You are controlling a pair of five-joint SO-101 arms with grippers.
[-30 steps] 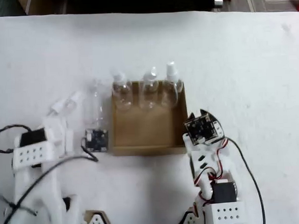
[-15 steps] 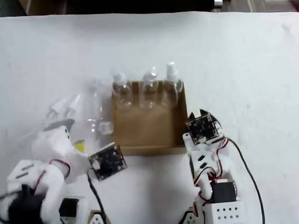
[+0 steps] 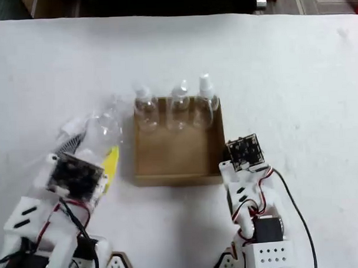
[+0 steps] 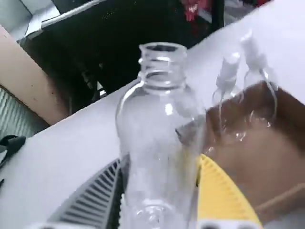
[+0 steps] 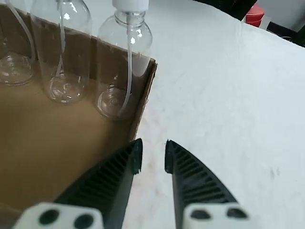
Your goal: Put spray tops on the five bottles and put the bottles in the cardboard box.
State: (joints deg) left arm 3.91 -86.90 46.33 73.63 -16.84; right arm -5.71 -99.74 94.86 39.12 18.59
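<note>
1. The right gripper (image 5: 152, 153) is seen low over the table (image 3: 294, 77), just beside the near right corner of the cardboard box (image 3: 168, 158). Its jaws are parted by only a narrow slit, and nothing is held between them.
2. The left gripper (image 4: 157, 195) is found to the left of the box, and it is clamped on the uncapped bottle (image 4: 159, 129). The clear body is pinched between the grey finger and the yellow one.
3. That bottle is held outside the box, near its left wall, with its threaded neck left bare.
4. Against the far wall of the box, three capped bottles (image 3: 179, 107) are stood upright in a row, each fitted with a white spray top.
5. Beyond the left gripper, something small and white (image 3: 68, 126) is glimpsed on the table, too blurred to be named.
</note>
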